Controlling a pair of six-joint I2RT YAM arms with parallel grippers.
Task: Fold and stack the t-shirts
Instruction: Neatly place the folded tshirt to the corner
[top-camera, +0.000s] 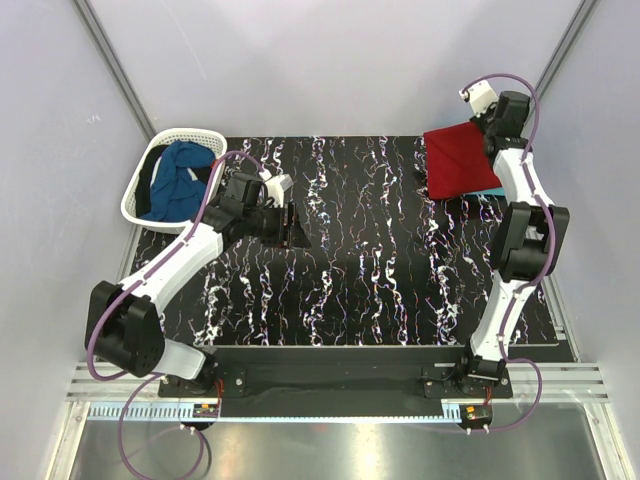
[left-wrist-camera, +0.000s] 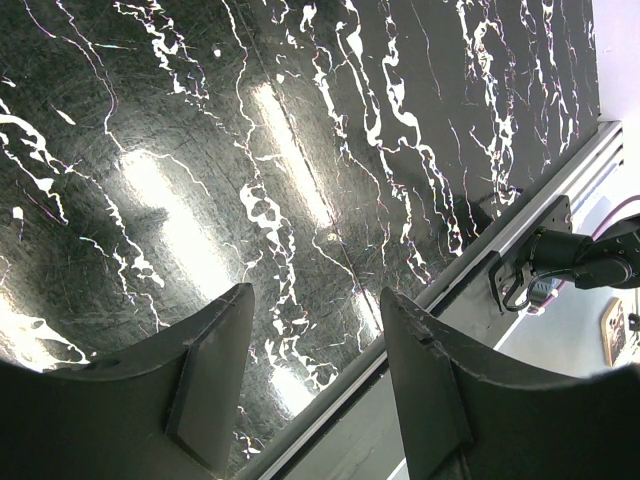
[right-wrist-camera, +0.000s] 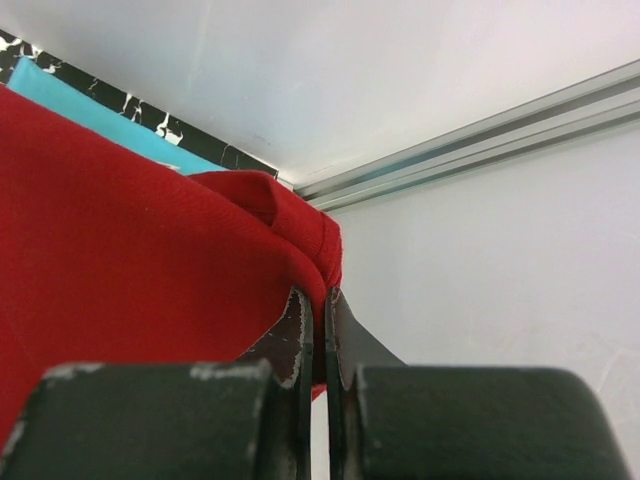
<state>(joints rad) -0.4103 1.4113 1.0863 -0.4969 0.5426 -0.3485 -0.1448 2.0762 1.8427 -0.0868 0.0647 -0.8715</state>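
My right gripper (right-wrist-camera: 318, 296) is closed down to a hairline gap, and the folded hem of the red t-shirt (right-wrist-camera: 120, 250) runs right into that gap, so I have its edge pinched between my fingertips. From above, this arm reaches out to the far right corner of the table (top-camera: 370, 270), where the red shirt lies as a flat, folded, roughly square packet. Under it lies the turquoise t-shirt (right-wrist-camera: 90, 108), showing only as a thin strip along the red one's edges, both in my wrist view and from overhead. The pale wall (right-wrist-camera: 480, 260) and a metal rail (right-wrist-camera: 480, 140) of the enclosure stand just beyond the cloth. My left gripper (left-wrist-camera: 315, 295) stands wide open with nothing between its fingers, hanging over bare black, white-veined tabletop left of centre, tilted toward the near edge, well apart from every shirt. The dark blue t-shirt (top-camera: 180, 182) lies crumpled in the white lattice basket (top-camera: 137, 207) at the far left corner of the table, just beyond my left arm's wrist. I can make out no printing on any of the shirts from these angles; the small coloured marks down by my arm bases are too small to read.
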